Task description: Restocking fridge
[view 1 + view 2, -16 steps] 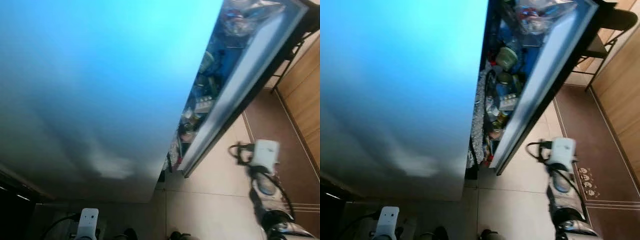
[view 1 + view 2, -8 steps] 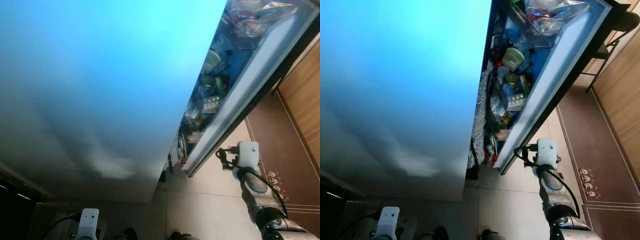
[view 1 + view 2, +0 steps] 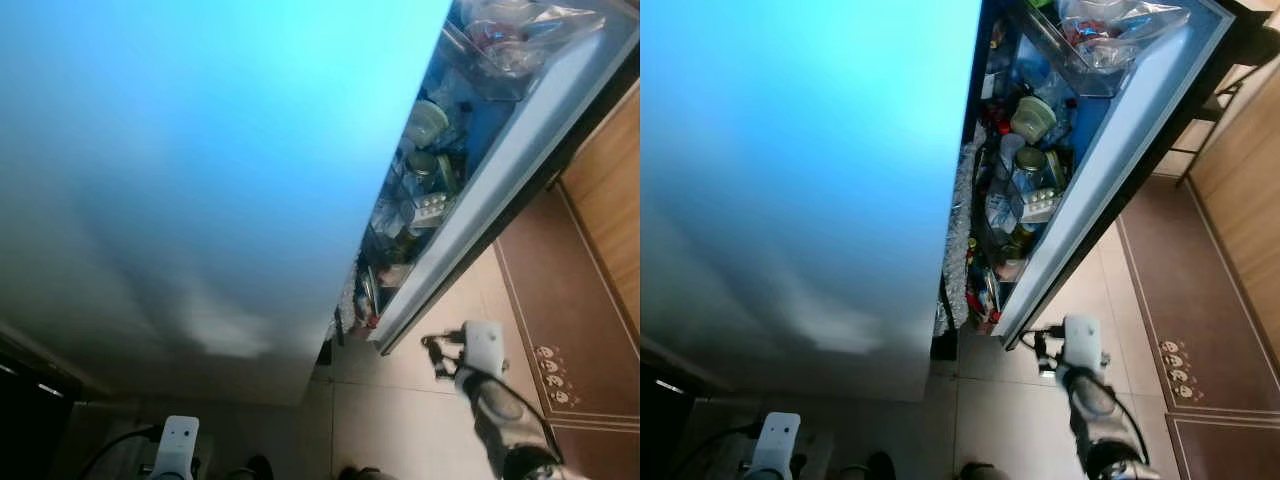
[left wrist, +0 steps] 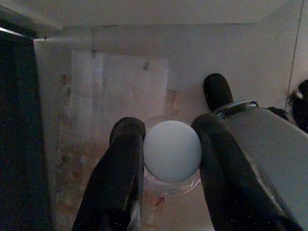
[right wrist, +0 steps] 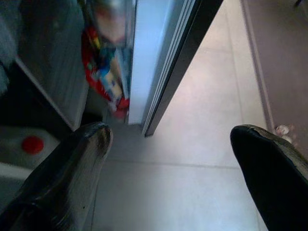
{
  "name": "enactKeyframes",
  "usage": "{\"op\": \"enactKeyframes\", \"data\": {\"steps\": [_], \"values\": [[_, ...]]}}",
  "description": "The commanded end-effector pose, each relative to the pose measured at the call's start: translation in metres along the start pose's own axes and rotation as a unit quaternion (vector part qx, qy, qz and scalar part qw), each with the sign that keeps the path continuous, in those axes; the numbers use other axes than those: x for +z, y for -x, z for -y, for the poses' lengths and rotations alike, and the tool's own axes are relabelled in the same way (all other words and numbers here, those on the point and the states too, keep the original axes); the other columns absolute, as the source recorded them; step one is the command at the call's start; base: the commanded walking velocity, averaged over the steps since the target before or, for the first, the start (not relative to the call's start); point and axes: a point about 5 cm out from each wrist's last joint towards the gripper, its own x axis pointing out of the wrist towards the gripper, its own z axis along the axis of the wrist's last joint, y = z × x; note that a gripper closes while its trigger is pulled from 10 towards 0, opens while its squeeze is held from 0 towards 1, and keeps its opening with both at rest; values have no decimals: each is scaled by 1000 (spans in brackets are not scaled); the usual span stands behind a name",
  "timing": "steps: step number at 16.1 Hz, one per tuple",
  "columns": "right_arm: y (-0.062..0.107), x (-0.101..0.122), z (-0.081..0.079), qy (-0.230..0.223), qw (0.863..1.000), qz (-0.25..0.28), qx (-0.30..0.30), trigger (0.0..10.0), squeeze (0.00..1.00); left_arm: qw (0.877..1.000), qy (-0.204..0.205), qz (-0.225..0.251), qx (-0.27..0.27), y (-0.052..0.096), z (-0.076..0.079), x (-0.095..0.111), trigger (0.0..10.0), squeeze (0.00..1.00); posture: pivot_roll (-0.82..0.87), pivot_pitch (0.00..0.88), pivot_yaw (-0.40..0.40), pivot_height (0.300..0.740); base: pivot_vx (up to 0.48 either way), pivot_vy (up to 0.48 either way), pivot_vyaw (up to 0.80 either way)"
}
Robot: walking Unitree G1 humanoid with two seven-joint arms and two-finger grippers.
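Two end effectors: left (image 4: 166,159) grasps a white-capped bottle (image 4: 172,151), right (image 5: 168,159) spread; labels unreadable.

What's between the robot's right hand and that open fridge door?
Just bare tiled floor. In the right wrist view, the right hand has its fingers spread wide, and between them lies pale tile up to the fridge door edge.

Below me the open fridge door (image 3: 1110,160) carries its racks: a clear bag (image 3: 1115,22) lies in the top bin, and lower down I see a pale-lidded tub (image 3: 1034,117), a jar (image 3: 1028,164) and a blister pack (image 3: 1039,205) crowded together. Tiled floor (image 3: 1010,420) lies beneath.
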Motion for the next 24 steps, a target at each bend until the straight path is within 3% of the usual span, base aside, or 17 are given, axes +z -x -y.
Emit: {"op": "enactKeyframes", "data": {"steps": [1,5,10,12,23,24], "values": [[3,-9,8,1,1000,-19,-13,10000,0,1000,-5,-17,-8,2,6,-9,10000,0,-115,179,-85,740,0,-480,0],[2,-4,6,2,1000,-6,-8,10000,0,1000,-9,-19,-8,2,5,-9,10000,0,-121,179,-83,740,0,-480,0],[-2,14,5,11,999,32,3,10000,0,1000,-2,-21,-6,2,5,-10,10000,0,-123,177,-83,740,0,0,0],[-4,22,5,25,998,48,5,10000,0,1000,-2,-23,-7,2,6,-10,10000,0,-123,177,-84,740,0,0,800],[-4,22,5,26,998,50,6,10000,0,1000,-2,-23,-7,2,6,-10,10000,0,-123,177,-84,740,0,0,800],[-6,31,6,19,998,62,7,10000,0,1000,-2,-23,-7,2,6,-10,10000,0,-124,172,-84,740,0,0,0]]}}
